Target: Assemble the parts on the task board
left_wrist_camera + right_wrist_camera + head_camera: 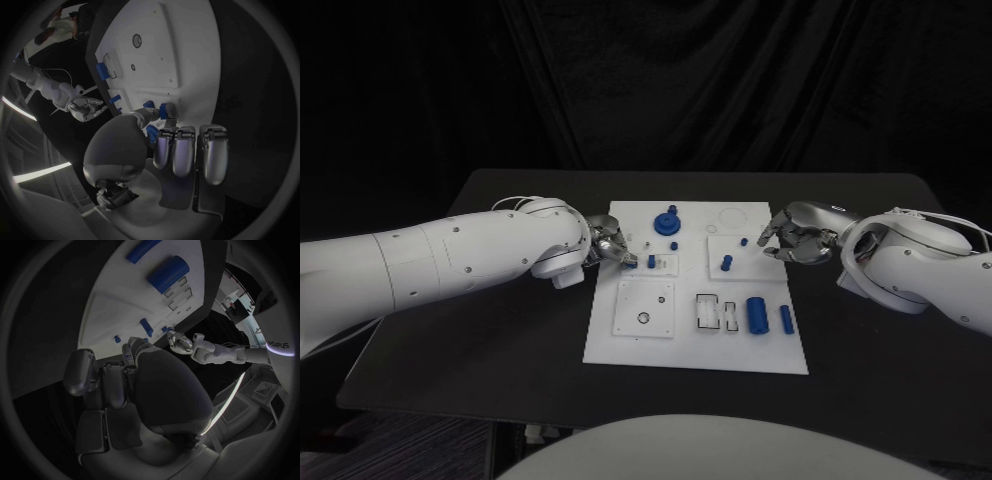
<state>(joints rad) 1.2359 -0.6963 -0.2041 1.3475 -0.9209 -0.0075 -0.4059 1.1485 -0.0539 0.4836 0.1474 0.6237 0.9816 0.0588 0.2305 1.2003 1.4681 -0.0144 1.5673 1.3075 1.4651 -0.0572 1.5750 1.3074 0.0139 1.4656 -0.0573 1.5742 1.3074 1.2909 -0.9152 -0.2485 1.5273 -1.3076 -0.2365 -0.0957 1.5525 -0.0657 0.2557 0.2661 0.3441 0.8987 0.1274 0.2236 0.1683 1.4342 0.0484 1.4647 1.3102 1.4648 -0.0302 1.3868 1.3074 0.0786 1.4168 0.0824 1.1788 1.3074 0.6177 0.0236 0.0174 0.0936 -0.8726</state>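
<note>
1. Nearest to the head camera, on the task board, lie a large blue cylinder and a thinner blue pin, side by side at the board's near right corner. Beside them are white slotted blocks, and a square plate with a small hole sits to their left.
2. Our left hand is at the board's left edge. In the left wrist view its thumb and fingers come close around a small blue part at the board's edge. We judge that it pinches this part, but the contact itself is partly hidden.
3. Our right hand hovers at the board's right edge with fingers curled loosely. We see nothing held in it, though we cannot tell this fully, because the palm covers the fingertips in the right wrist view.
4. Other parts stand further away on the board: a blue round knob, a small peg just beside it, and another peg near the right hand.
5. For the step in hand, we should keep the left pinch firm but light and hold the small part upright over its socket. We should lower it straight and not push sideways, since the board could slide.
6. We think the right hand should stay near the edge, ready to steady the board or to take the peg closest to it.
</note>
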